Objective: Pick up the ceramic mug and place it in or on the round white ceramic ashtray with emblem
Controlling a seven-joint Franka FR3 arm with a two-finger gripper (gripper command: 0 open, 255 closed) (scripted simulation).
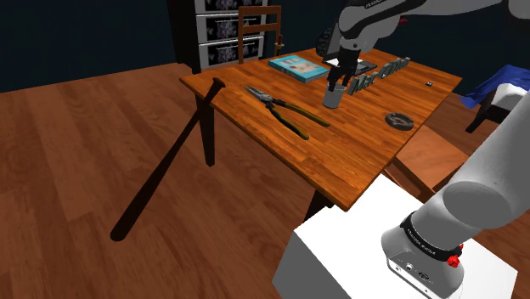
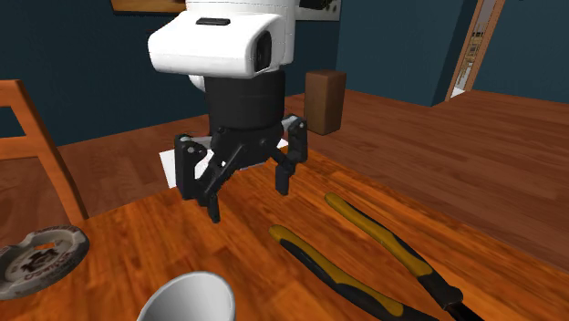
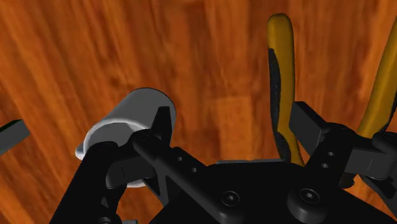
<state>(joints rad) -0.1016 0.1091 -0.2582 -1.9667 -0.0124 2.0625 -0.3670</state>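
Observation:
A plain grey-white mug (image 1: 331, 95) stands upright on the wooden table (image 1: 255, 119), its rim (image 2: 189, 299) at the second exterior view's lower edge. My black gripper (image 1: 337, 75) hangs open just above it, with nothing between the fingers (image 2: 216, 205). In the wrist view the mug (image 3: 127, 121) sits off to the side of one finger (image 3: 163, 124), outside the gap of the gripper (image 3: 232, 127). The round grey ashtray (image 1: 398, 120) with a dark emblem (image 2: 41, 260) lies on the table a short way from the mug, toward the stand.
Yellow-handled pliers (image 1: 284, 110) lie close beside the mug (image 2: 365, 264) (image 3: 280, 95). A blue book (image 1: 296, 65) and dark items sit at the table's far side. A bat (image 1: 170, 161) leans on the table edge. A chair (image 1: 259, 34) stands behind.

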